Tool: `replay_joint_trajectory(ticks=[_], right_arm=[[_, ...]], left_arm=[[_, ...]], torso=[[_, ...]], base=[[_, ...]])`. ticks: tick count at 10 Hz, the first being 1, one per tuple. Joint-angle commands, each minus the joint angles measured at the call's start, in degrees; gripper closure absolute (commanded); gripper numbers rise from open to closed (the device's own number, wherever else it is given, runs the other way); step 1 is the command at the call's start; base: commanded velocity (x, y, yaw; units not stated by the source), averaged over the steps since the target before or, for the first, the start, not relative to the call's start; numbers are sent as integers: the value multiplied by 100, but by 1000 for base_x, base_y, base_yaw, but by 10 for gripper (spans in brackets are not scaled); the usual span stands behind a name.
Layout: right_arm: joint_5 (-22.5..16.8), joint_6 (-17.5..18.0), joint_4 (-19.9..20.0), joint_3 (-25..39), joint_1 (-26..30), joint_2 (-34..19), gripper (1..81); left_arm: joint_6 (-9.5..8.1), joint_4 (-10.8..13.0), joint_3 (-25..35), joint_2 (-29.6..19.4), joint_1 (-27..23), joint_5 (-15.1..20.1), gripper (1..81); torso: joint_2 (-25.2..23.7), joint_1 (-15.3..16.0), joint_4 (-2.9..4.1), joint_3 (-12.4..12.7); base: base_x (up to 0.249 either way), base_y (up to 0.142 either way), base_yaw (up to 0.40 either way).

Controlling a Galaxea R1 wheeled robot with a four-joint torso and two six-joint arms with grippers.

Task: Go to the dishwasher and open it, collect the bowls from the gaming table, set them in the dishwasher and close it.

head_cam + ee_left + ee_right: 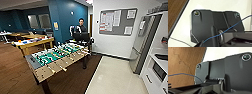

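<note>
The gaming table (pixel 37 43), long with a white top and yellow edges, stands at the back left, beyond the table-football table (pixel 56 58). On its white top sit small bright bowls, an orange one (pixel 19 41) and a blue one (pixel 25 42); they are too blurred to make out further. The dishwasher is out of view. The left wrist view looks past my arm's dark plate onto pale floor (pixel 218 5) beside wood floor. The right wrist view looks past the same kind of plate onto wood floor (pixel 184 62).
The table-football table fills the near left on wood floor. A person (pixel 81 26) stands behind it with a control rig. A tall steel fridge (pixel 142 45) and white cabinets with a black microwave (pixel 159 70) line the right. Pale floor (pixel 115 77) runs ahead.
</note>
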Motion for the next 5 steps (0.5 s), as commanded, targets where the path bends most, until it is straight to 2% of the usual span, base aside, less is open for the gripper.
replay_joint_trajectory(ticks=[1, 3, 5], right_arm=[[-148, -24, -201, 628, 230, -356, 10], [-148, -24, -236, 999, 238, -560, 10], [-148, -24, -306, 1043, 256, -543, 10]], left_arm=[[1, 32, 431, -239, -183, 257, 10], [1, 41, 758, -415, -183, 256, 10], [1, 41, 767, -424, -183, 248, 10]], torso=[[0, 0, 0, 0], [0, -2, 0, 0], [0, -2, 0, 0]], base=[[0, 0, 340], [0, 0, 340], [0, 0, 340]])
